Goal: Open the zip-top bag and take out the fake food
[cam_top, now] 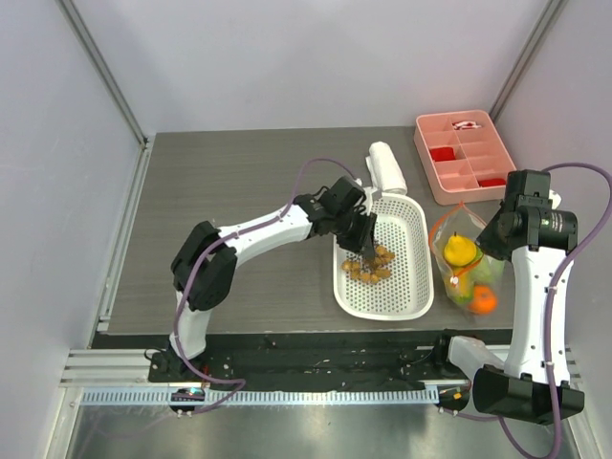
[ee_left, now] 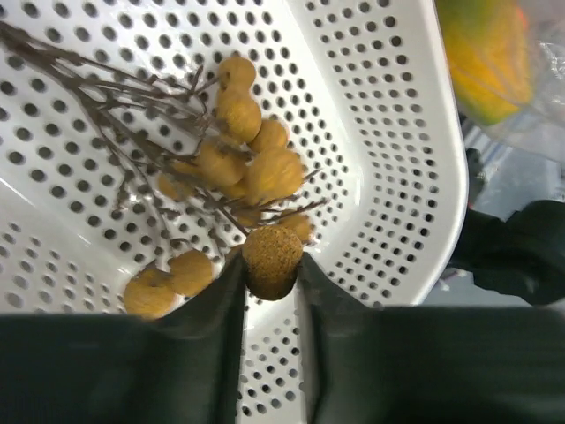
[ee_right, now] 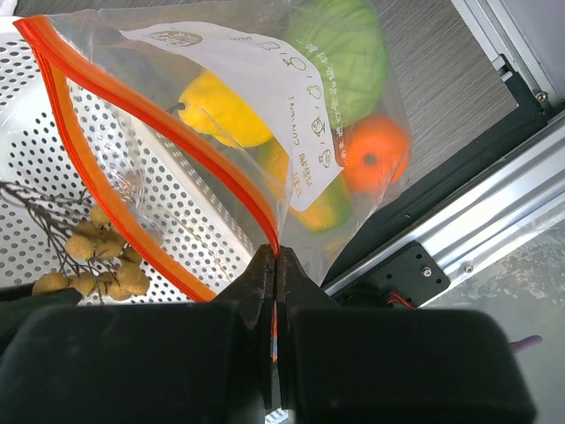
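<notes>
The clear zip-top bag (cam_top: 466,260) stands right of the white basket, its orange-red zip strip (ee_right: 132,102) open. My right gripper (ee_right: 276,256) is shut on one edge of that strip and holds the bag up. Inside the bag are a yellow pear (ee_right: 221,110), an orange (ee_right: 375,155), a green fruit (ee_right: 340,44) and a green-orange mango (ee_right: 313,199). My left gripper (ee_left: 272,274) is opening around one grape (ee_left: 272,261) of the brown grape bunch (ee_left: 243,150), which hangs low inside the basket (cam_top: 406,277).
A pink compartment tray (cam_top: 464,153) with red pieces sits at the back right. A white cylindrical object (cam_top: 385,167) lies just behind the basket. The black rail (cam_top: 316,359) runs along the table's near edge.
</notes>
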`<state>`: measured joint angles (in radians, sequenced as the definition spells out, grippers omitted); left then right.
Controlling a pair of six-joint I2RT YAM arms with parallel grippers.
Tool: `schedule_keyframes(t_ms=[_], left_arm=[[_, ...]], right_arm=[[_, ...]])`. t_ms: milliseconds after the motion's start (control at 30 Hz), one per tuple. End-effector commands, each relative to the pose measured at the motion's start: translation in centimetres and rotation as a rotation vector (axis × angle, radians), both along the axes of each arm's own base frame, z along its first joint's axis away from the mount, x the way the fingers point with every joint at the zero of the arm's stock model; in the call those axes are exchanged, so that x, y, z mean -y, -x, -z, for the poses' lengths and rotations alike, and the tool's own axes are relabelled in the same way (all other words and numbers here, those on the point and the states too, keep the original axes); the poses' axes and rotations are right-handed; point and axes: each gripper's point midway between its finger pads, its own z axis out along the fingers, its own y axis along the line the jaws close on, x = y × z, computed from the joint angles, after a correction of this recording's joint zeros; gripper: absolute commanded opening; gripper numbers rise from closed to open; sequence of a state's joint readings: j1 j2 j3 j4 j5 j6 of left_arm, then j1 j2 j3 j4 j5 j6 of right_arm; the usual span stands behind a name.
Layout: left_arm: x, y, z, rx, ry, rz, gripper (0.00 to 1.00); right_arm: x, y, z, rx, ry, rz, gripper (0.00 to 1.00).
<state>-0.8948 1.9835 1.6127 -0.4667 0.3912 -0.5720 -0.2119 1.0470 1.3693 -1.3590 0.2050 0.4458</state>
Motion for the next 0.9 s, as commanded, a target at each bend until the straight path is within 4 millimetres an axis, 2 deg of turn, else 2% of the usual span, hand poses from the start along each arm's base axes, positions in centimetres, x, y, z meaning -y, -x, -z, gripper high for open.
schedule_keyframes(t_ms=[0,33,67,100,133,167,200,233,267,300,333,433,467,500,533,567,600,633,667,700,767,867], left_arm=[[0.8,-2.6,-3.8,0.171,0.051,-0.031,0.68],[0.7,-2.8,-5.7,0.209,0.074,-0.036,0.73],[0.6,-3.1,-6.5,0.242,0.075,-0.052,0.84],[0.8,-3.3,-8.4,0.273,0.097,-0.056,0.86],[1.0,-3.4,-9.5,0.286,0.11,-0.055,0.86],[1.3,-3.3,-10.4,0.291,0.124,-0.05,0.81],[2.0,-3.2,-12.7,0.306,0.174,-0.042,0.76],[2.8,-3.2,-14.0,0.316,0.222,-0.038,0.71],[3.5,-2.8,-15.2,0.3,0.272,-0.04,0.57],[4.6,-1.5,-16.4,0.276,0.335,-0.004,0.5],[6.0,-1.4,-18.3,0.305,0.436,0.009,0.46],[8.8,1.0,-19.8,0.284,0.585,0.079,0.39],[9.5,1.3,-20.4,0.3,0.615,0.096,0.34],[10.9,1.9,-19.1,0.287,0.603,0.123,0.31],[11.6,2.1,-20.0,0.306,0.625,0.14,0.3],[12.4,2.2,-19.8,0.31,0.628,0.149,0.29],[13.5,2.2,-18.3,0.293,0.613,0.159,0.27],[14.2,2.9,-17.9,0.282,0.617,0.185,0.26],[14.8,3.0,-18.4,0.294,0.633,0.19,0.26],[15.7,2.9,-16.6,0.274,0.612,0.193,0.26],[16.7,2.9,-16.6,0.272,0.625,0.194,0.26],[17.6,2.0,-14.2,0.283,0.584,0.17,0.25]], right_arm=[[-0.2,1.3,-0.6,-0.009,0.01,-0.023,0.01],[-0.1,1.4,-0.6,-0.012,0.013,-0.024,0.01],[-0.1,1.3,-0.7,-0.006,0.016,-0.025,0.01],[-0.1,1.3,-0.6,-0.006,0.016,-0.025,0.01],[-0.1,1.3,-0.6,-0.008,0.015,-0.029,0.01],[-0.1,1.1,-0.5,-0.01,0.013,-0.028,0.01],[-0.1,1.1,-0.4,-0.014,0.011,-0.03,0.01],[-0.1,1.0,-0.4,-0.013,0.01,-0.031,0.01],[-0.2,0.8,-0.3,-0.016,0.003,-0.035,0.01],[-0.3,0.7,-0.4,-0.017,0.0,-0.038,0.01],[-0.3,0.7,-0.5,-0.016,-0.001,-0.039,0.01],[-0.4,0.6,-0.6,-0.01,-0.006,-0.046,0.01],[-0.5,0.5,-0.6,-0.012,-0.01,-0.048,0.01],[-0.5,0.6,-0.5,-0.017,-0.013,-0.049,0.01],[-0.6,0.5,-0.5,-0.013,-0.015,-0.053,0.01],[-0.6,0.5,-0.5,-0.013,-0.02,-0.052,0.01],[-0.8,0.5,-0.4,-0.011,-0.025,-0.057,0.01],[-0.9,0.6,-0.4,-0.011,-0.03,-0.058,0.01],[-1.0,0.6,-0.3,-0.014,-0.035,-0.06,0.01],[-0.9,0.6,-0.2,-0.016,-0.033,-0.057,0.01],[-1.0,0.7,-0.1,-0.015,-0.037,-0.06,0.01],[-1.2,0.6,-0.3,-0.008,-0.047,-0.059,0.01]])
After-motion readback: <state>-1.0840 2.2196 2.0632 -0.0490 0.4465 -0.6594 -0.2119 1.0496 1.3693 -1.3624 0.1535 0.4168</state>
